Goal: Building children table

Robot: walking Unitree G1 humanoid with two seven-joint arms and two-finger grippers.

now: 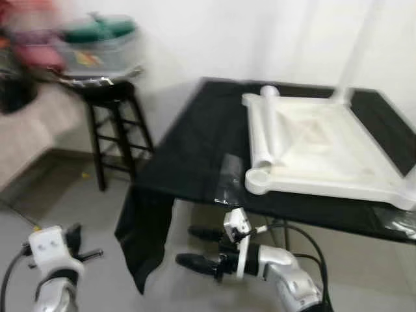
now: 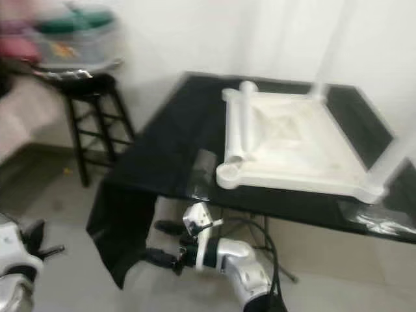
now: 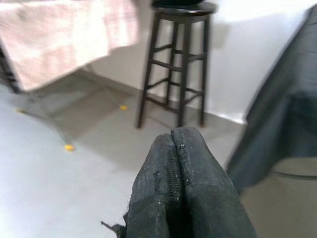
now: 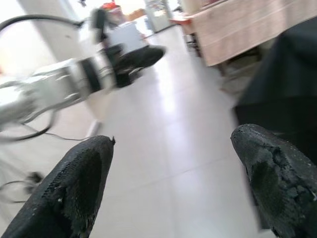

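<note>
Table top: the white children's table top lies upside down on the black-draped table, toward its right half, with corner sockets facing up.
Loose leg: a white leg lies along the top's left edge, its long axis running away from the robot; a second leg appears to stand in the far corner, though blur makes this uncertain.
Right gripper: the right gripper is held in front of the draped table's near edge, fingers spread wide and empty, pointing to the robot's left.
Left gripper: the left gripper is well left of the draped table, its two fingers pressed together, holding nothing.
Key relation: the leg lies ahead of the right gripper, the nearer arm by judgement.
In the way: nothing clearly stands between gripper and leg.
Surroundings: a dark stool carrying a lidded bin stands left of the draped table.
</note>
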